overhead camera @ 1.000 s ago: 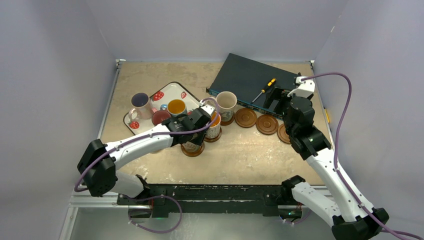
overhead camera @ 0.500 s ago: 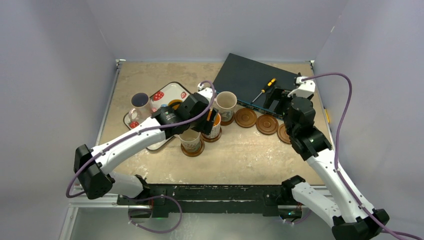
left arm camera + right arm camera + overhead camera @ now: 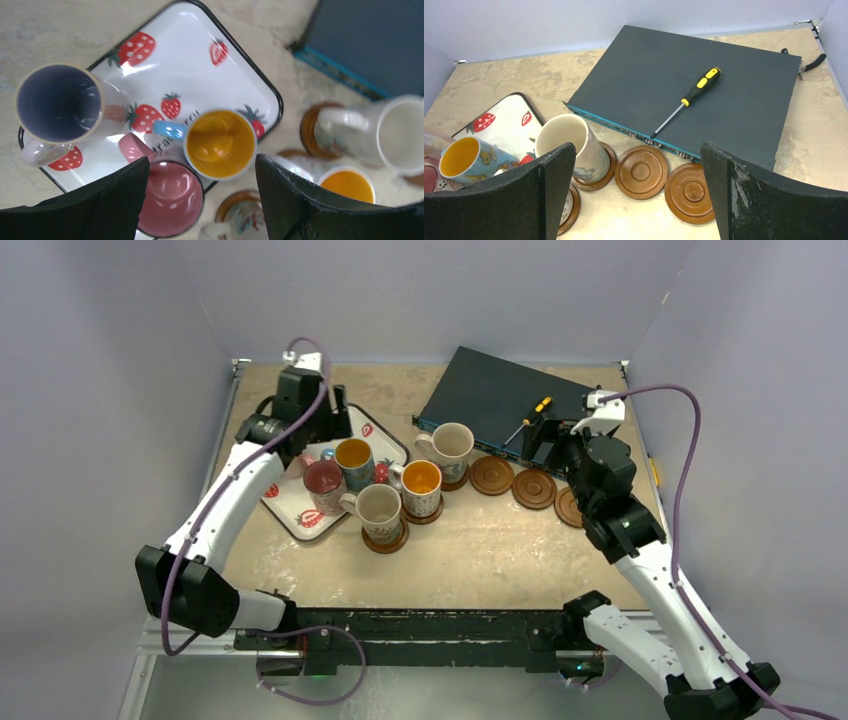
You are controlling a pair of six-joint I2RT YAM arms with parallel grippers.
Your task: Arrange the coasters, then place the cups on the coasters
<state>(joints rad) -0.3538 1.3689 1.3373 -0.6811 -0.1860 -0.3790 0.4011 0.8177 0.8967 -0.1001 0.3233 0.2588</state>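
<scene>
Three cups stand on coasters: a cream cup (image 3: 452,445), an orange-lined patterned cup (image 3: 421,483) and a cream patterned cup (image 3: 380,508) on the nearest coaster (image 3: 386,542). On the strawberry tray (image 3: 165,55) sit a blue cup with a yellow inside (image 3: 220,143), a pink cup (image 3: 170,197) and a purple-lined cup (image 3: 57,102). My left gripper (image 3: 202,200) hangs open above the pink and blue cups, holding nothing. Bare coasters (image 3: 641,171) (image 3: 688,192) lie in a row; a third (image 3: 567,508) is partly under my right arm. My right gripper (image 3: 639,195) stands open above them.
A dark flat box (image 3: 704,95) with a yellow-handled screwdriver (image 3: 686,100) on top lies at the back right, just behind the coaster row. Grey walls close in the table on three sides. The tray sits at the back left.
My left gripper opened, let go of the cream patterned cup on the nearest coaster, and swung back and left to hang over the tray. The right arm has not moved.
</scene>
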